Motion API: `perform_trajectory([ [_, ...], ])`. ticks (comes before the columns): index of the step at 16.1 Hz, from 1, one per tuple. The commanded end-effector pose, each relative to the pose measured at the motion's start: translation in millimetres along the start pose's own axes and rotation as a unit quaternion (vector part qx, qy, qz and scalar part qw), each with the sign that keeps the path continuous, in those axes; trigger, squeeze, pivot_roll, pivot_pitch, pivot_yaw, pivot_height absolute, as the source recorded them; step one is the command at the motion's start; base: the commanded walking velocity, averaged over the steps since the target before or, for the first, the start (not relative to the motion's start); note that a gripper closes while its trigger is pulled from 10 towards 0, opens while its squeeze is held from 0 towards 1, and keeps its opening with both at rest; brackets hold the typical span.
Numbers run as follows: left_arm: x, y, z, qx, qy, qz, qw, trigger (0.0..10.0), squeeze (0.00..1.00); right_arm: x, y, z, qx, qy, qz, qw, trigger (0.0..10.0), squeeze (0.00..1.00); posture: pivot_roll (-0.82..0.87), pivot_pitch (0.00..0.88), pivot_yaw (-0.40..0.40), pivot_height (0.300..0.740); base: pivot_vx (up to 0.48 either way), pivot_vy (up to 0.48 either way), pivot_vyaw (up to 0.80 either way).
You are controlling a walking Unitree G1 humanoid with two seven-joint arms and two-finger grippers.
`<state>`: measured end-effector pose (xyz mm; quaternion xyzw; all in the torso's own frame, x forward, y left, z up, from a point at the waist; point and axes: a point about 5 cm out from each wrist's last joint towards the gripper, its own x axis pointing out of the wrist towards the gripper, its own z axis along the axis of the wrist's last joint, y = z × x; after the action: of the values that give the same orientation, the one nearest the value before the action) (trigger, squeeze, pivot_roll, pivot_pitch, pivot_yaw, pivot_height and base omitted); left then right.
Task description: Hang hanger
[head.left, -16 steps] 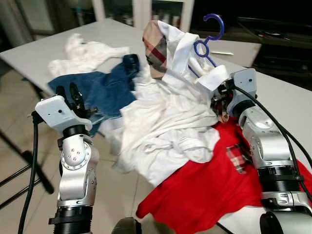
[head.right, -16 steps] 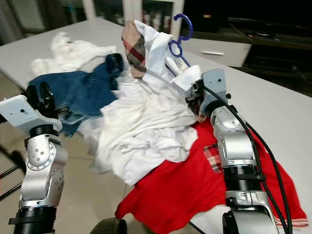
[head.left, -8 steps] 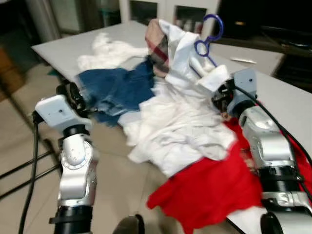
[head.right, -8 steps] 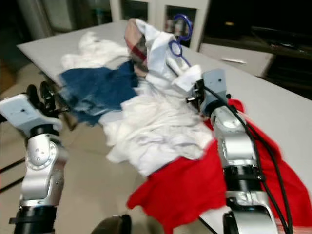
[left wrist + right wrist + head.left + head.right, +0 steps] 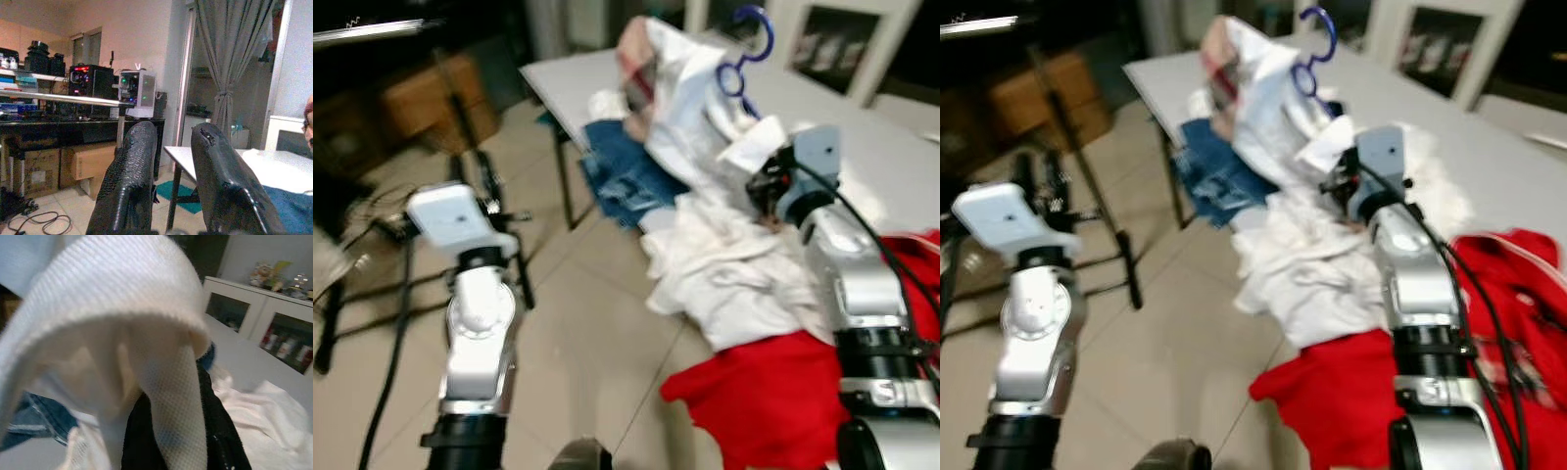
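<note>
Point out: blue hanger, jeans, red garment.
blue hanger (image 5: 751, 39), left eye view, on the hook's curve.
jeans (image 5: 625, 176), left eye view, on the denim hanging off the table edge.
red garment (image 5: 1347, 397), right eye view, on the lower draped fold.

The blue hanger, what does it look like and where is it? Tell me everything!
The blue hanger looks like thin, glossy plastic. Its curved hook points up, with a small loop under it and a slim arm slanting down into the white shirt draped on it. The rest is hidden by cloth. It is held up above the white table, just above the right gripper, which is wrapped in that shirt.
</note>
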<state>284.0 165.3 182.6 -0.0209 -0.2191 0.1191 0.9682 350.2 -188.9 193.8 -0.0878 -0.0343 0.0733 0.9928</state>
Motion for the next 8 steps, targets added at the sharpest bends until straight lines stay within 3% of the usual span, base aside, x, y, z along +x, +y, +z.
perform_trajectory([
  [1, 2.3, 3.7, 4.1, 0.009, -0.012, 0.000, 1.000, 10.0, 0.00, 2.5, 3.4, 9.8, 0.004, -0.026, 0.005, 1.000, 10.0, 0.00, 0.09, 0.000, 0.029, 0.740, 0.000, 0.000, 0.79],
  [8, 2.3, 0.3, 4.6, 0.012, -0.017, -0.010, 1.000, 10.0, 0.00, 1.9, -2.7, 13.1, -0.003, -0.034, -0.016, 0.999, 10.0, 0.00, 0.08, 0.000, 0.031, 0.740, 0.000, 0.000, 0.79],
])
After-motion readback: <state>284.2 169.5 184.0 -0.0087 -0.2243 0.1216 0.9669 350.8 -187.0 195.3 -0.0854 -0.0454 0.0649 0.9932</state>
